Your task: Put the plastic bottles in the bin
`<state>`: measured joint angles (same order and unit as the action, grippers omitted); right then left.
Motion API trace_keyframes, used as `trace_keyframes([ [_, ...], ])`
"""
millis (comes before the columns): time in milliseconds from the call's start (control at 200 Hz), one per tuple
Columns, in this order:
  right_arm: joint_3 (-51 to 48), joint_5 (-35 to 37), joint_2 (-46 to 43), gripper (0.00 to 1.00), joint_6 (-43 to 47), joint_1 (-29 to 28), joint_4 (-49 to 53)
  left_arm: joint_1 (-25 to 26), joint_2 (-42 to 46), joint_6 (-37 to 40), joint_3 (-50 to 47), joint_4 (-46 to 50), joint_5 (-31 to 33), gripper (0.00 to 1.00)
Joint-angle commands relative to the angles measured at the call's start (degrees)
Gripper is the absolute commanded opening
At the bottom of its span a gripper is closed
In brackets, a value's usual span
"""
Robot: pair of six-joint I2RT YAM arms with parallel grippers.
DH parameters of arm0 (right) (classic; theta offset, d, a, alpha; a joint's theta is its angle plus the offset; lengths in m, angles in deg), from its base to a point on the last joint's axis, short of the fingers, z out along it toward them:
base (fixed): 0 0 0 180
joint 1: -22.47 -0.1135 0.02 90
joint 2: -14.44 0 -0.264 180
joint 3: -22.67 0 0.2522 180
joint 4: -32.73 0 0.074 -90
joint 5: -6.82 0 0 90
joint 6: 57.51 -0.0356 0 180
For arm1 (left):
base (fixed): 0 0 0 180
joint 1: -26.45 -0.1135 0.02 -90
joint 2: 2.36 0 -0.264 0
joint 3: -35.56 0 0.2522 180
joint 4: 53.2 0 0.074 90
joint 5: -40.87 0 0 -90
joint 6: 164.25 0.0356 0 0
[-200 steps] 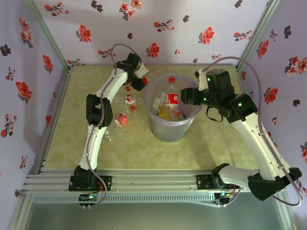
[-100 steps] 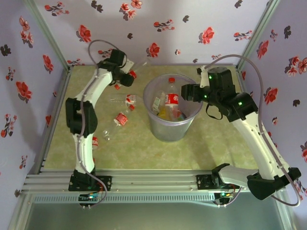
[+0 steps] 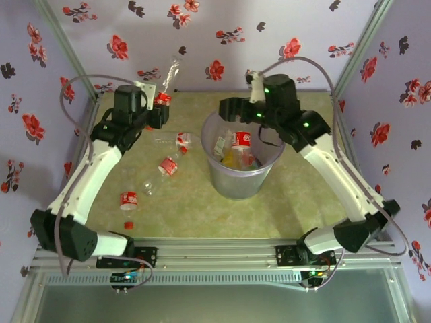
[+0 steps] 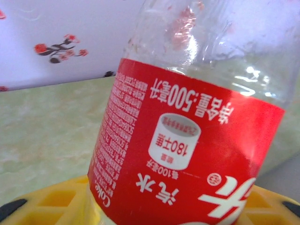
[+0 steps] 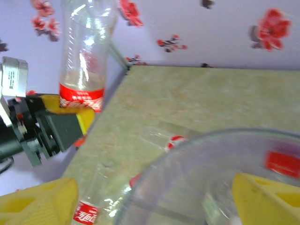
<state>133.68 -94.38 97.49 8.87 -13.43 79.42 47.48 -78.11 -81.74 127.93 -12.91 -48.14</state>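
Held bottle point(image 3: 170, 73): clear, red label, tilted, I'm clamping it in the left gripper point(image 3: 159, 102) above the table's point(image 3: 303, 195) far-left corner | right gripper point(image 3: 227, 108) gaping wide, empty, hanging over the far rim of the mid-table bin point(image 3: 236, 182) | left arm lifting since 0.5 s ago | I'm counting three loose bottles point(image 3: 168, 167) lying left of the bin, at least three binned bottles point(image 3: 240, 138), one held.

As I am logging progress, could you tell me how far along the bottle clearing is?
Several bottles already sit in the bin. The left gripper holds one bottle raised off the table. Three more lie on it; the right gripper hangs open over the bin.
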Motion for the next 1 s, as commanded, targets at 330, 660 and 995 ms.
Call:
trace_keyframes([
  [330,10.5,-4.0,16.6,0.93,-6.5,-6.4,-19.3,9.3,11.7,-15.3,-11.2,-9.9,-8.5,0.32],
  [660,13.3,-6.0,20.6,0.84,-9.3,-6.4,-20.2,11.1,10.7,-14.8,-11.2,-9.4,-7.6,0.32],
  [995,14.7,-3.4,19.5,0.56,-6.8,-6.5,-14.9,11.2,10.3,-15.2,-10.6,-9.3,-6.3,0.4],
])
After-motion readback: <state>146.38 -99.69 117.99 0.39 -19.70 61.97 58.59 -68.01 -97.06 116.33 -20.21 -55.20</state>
